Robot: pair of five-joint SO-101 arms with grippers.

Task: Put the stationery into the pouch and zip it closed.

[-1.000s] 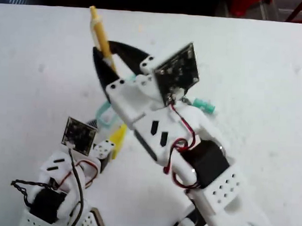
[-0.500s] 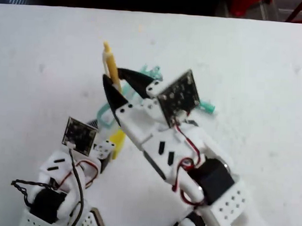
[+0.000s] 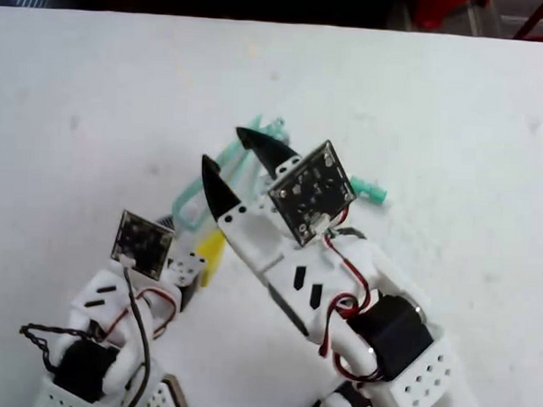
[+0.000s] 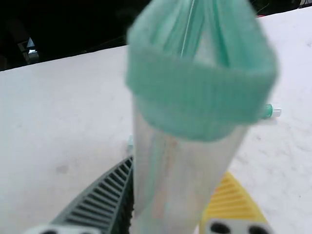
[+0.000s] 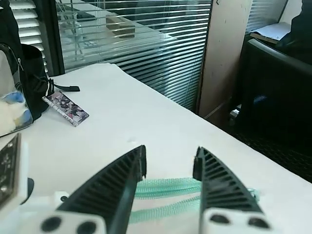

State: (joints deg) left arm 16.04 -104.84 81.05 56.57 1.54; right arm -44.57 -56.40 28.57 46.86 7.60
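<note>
The clear pouch [image 3: 192, 200] with a teal zipper band [image 4: 195, 92] stands mouth up in the middle of the table. My left gripper [image 3: 189, 231] is shut on its lower part, between a grey finger [image 4: 105, 200] and a yellow finger [image 4: 234, 200]. My right gripper [image 3: 225, 147] hangs open just above the pouch mouth, with nothing between its black fingers [image 5: 122, 180]. The teal zipper [image 5: 165, 187] runs beneath them. A teal pen [image 3: 367, 190] lies on the table to the right of the pouch, also visible in the left wrist view [image 4: 271, 111].
The white table [image 3: 456, 112] stretches bare to the far side and to the right. In the right wrist view a dark bag [image 5: 19, 73] with a tag [image 5: 66, 108] sits far off on the tabletop.
The right gripper came back toward the pouch with a yellow pen in its fingers, then opened. The pen is gone from its fingers and out of sight. The left arm kept still.
</note>
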